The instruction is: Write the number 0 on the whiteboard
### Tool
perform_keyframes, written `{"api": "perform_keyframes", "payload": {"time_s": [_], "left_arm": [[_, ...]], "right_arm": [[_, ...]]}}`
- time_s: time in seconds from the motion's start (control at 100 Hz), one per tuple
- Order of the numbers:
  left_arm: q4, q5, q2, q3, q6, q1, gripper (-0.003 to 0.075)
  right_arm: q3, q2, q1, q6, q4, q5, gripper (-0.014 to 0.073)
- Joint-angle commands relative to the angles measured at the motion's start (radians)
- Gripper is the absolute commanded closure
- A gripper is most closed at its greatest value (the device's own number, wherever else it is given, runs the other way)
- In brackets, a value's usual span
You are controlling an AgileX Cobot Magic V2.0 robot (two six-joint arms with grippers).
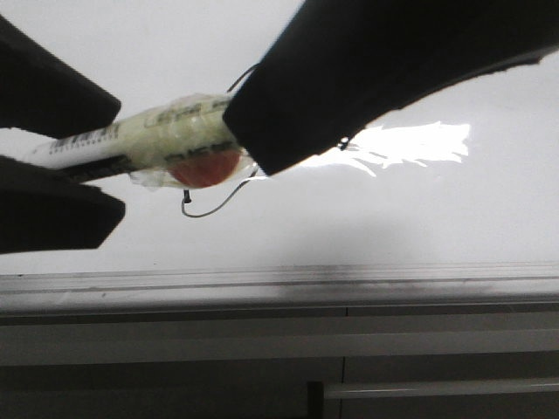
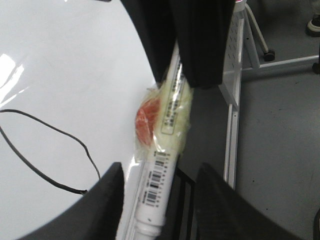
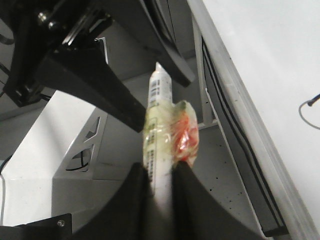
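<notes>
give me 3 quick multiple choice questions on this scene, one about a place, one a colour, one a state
1. In the front view, where does the visible curve of the black drawn line lie on the whiteboard?
A. just under the marker
B. on the grey ledge
C. at the board's far right edge

2. What colour is the lump wrapped against the marker under clear film?
A. blue
B. orange-red
C. black

3. What is the right end effector doing?
A. open, clear of the marker
B. shut on the marker
C. out of view

Answers:
1 A: the curve and its small end blob show directly below the marker's wrapped part.
2 B: the lump looks orange-red in all three views.
3 B: in the right wrist view both fingers press against the marker's barrel.
</notes>
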Motion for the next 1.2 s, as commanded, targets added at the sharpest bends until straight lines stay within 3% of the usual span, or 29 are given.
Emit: {"api": "perform_keyframes", "payload": {"time_s": [0.0, 0.07, 0.32, 0.37, 0.44, 0.49, 0.56, 0.65, 0.75, 0.94, 1.1, 1.19], "left_arm": [[0.005, -0.05, -0.002, -0.036, -0.004, -0.006, 0.0569], [0.005, -0.05, -0.002, -0.036, -0.004, -0.006, 0.074], [0.005, -0.05, -0.002, -0.036, -0.004, -0.006, 0.074], [0.005, -0.05, -0.002, -0.036, -0.004, -0.006, 0.074], [0.005, -0.05, -0.002, -0.036, -0.004, -0.006, 0.074], [0.003, -0.05, -0.002, -0.036, -0.005, -0.006, 0.074], [0.003, -0.05, -0.002, -0.036, -0.007, -0.006, 0.074], [0.003, -0.048, -0.002, -0.036, -0.078, 0.012, 0.074], [0.005, 0.002, -0.002, -0.036, -0.284, 0.076, 0.074], [0.059, -0.076, -0.024, -0.036, -0.686, 0.302, 0.074], [0.025, -0.125, 0.002, -0.023, -0.852, 0.498, 0.074], [0.002, -0.212, 0.01, -0.007, -0.87, 0.549, 0.074]], "right_arm": [[-0.032, -0.017, 0.002, -0.001, 0.039, -0.001, 0.0662], [-0.032, -0.017, 0.002, -0.001, 0.039, 0.005, 0.0662], [-0.032, -0.017, 0.002, -0.001, 0.039, 0.006, 0.0643], [-0.032, -0.017, 0.002, -0.001, 0.039, 0.017, 0.0574], [-0.032, -0.017, 0.002, -0.001, 0.039, 0.022, 0.038], [-0.034, -0.017, 0.002, -0.001, 0.039, 0.011, 0.0193], [-0.045, -0.021, 0.002, -0.009, 0.037, -0.007, 0.0046], [-0.079, -0.052, 0.002, -0.018, 0.009, -0.029, 0.0072], [-0.125, -0.112, 0.002, -0.018, -0.009, -0.102, 0.0135], [-0.147, -0.256, -0.002, -0.018, -0.044, -0.225, 0.015], [-0.145, -0.329, -0.002, -0.018, -0.049, -0.247, 0.015], [-0.141, -0.333, -0.002, -0.018, -0.049, -0.244, 0.015]]}}
